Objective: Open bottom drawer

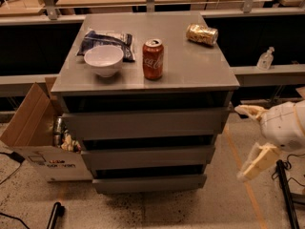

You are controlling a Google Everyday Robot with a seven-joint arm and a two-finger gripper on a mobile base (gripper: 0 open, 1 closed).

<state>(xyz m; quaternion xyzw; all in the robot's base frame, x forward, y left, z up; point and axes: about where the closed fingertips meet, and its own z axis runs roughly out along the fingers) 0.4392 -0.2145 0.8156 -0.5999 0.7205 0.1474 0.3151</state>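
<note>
Grey bottom drawer (150, 182) was shut, untouched; gripper (241, 143) hovered right of it, apart, fingers (258, 160) spread, empty. Reach, pull undone.

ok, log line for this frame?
end effector: open, right of cabinet, no contact | bottom drawer: shut | task: not yet done

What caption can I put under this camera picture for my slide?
Robot hand hovers open beside the grey cabinet, not touching its bottom drawer.
</note>
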